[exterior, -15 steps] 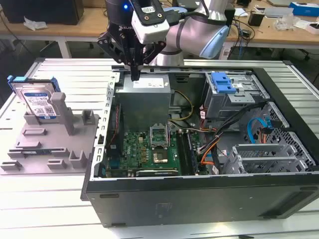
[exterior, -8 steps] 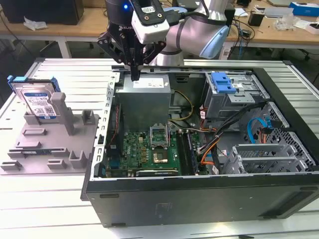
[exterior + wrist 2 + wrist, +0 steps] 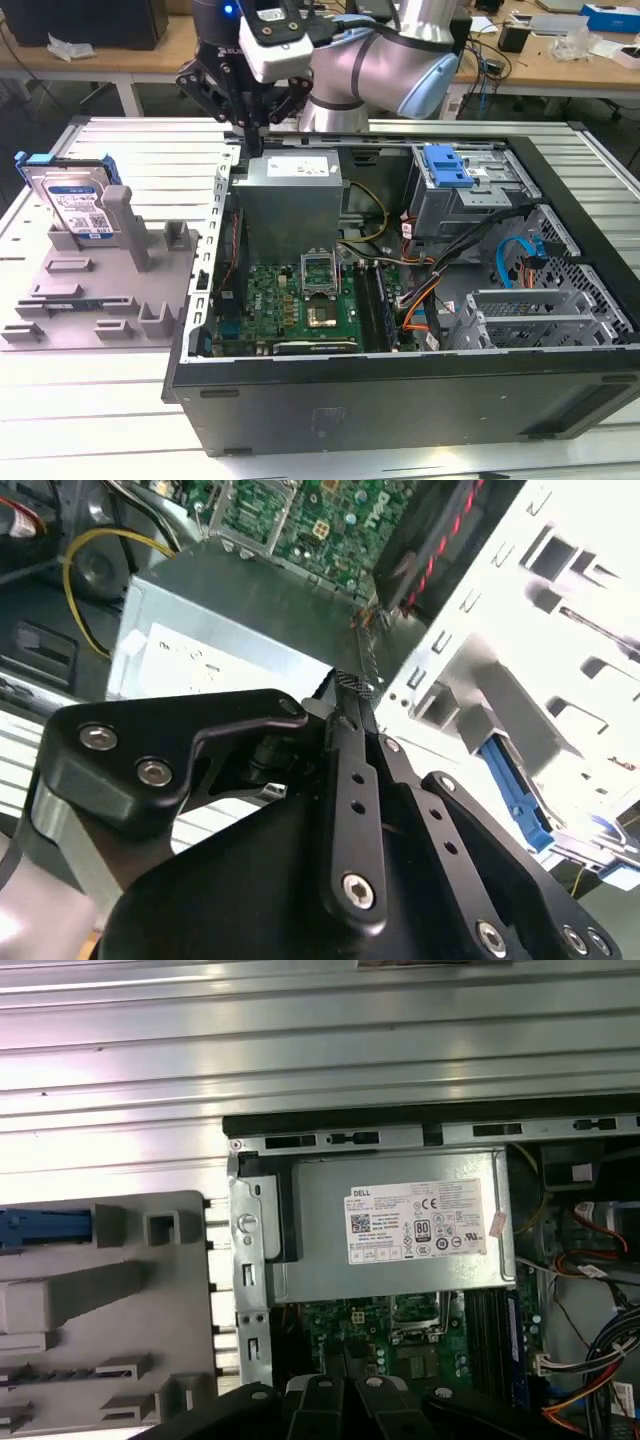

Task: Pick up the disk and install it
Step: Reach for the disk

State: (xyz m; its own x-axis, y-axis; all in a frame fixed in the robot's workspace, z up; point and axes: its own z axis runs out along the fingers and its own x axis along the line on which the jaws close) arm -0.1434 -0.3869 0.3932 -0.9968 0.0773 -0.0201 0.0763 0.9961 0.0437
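We see a slatted aluminium table, and on it an open black computer case lying on its side, taking up most of the exterior view's right. The 1 silver arm reaches in from behind the case.

Inside the case, a grey power supply sits at the far corner on the exterior view's left. A green motherboard lies just in front of it. A grey metal drive bay with a blue latch on top stands further to the exterior view's right.

Outside the case, on the exterior view's left, a grey plastic fixture rests on the table. The disk stands in its far end, leaning back, label facing us, with its blue rail along the top. It is well apart from the tool.

The black gripper hangs above the far edge of the power supply, pointing down. In the second wrist view its 2 fingers are pressed together and pinch nothing.
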